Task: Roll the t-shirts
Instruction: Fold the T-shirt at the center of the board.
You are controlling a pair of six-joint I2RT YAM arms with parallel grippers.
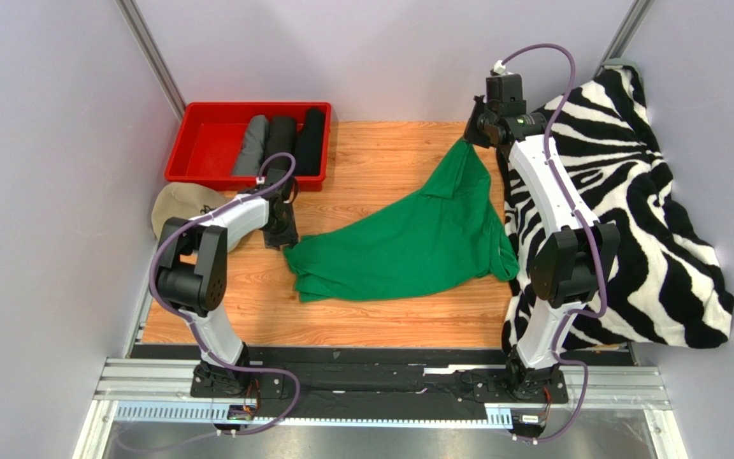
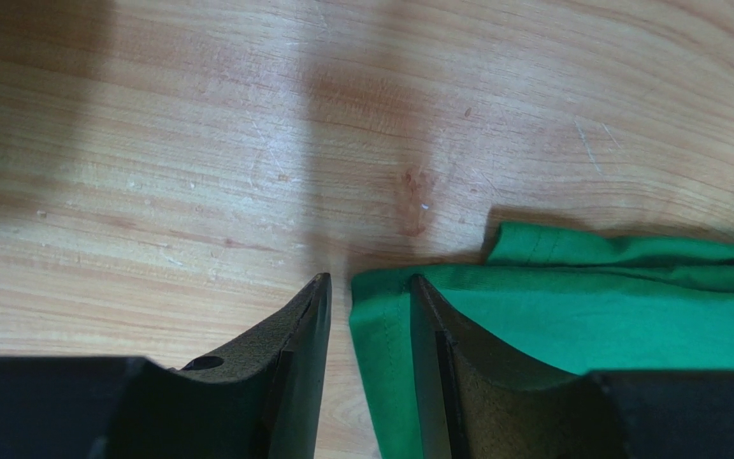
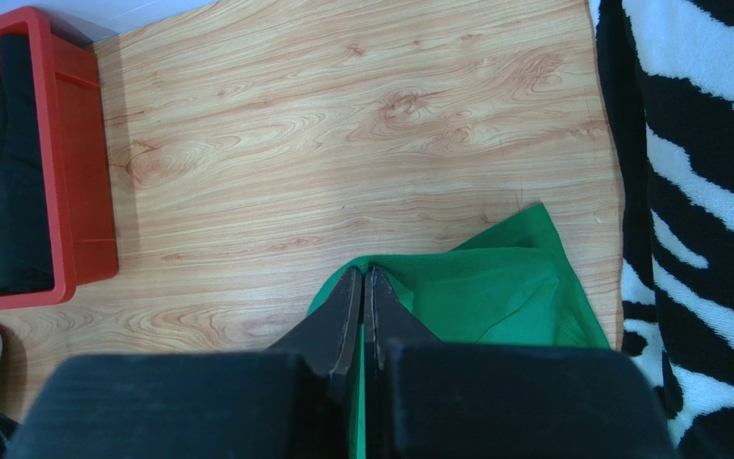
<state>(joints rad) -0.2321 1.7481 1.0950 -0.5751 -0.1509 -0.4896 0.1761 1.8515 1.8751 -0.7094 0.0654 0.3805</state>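
Observation:
A bright green t-shirt lies crumpled across the middle of the wooden table. My right gripper is shut on its far corner and holds that corner lifted; the green cloth is pinched between the jaws. My left gripper is open at the shirt's left edge. One finger rests on the green cloth, the other on bare wood, with the shirt's hem in the gap. Three rolled shirts, grey and black, lie in a red bin.
A zebra-striped blanket covers the table's right side, close beside the right arm. A beige cap lies at the left edge, behind the left arm. The red bin stands at the far left corner. Grey walls enclose the table.

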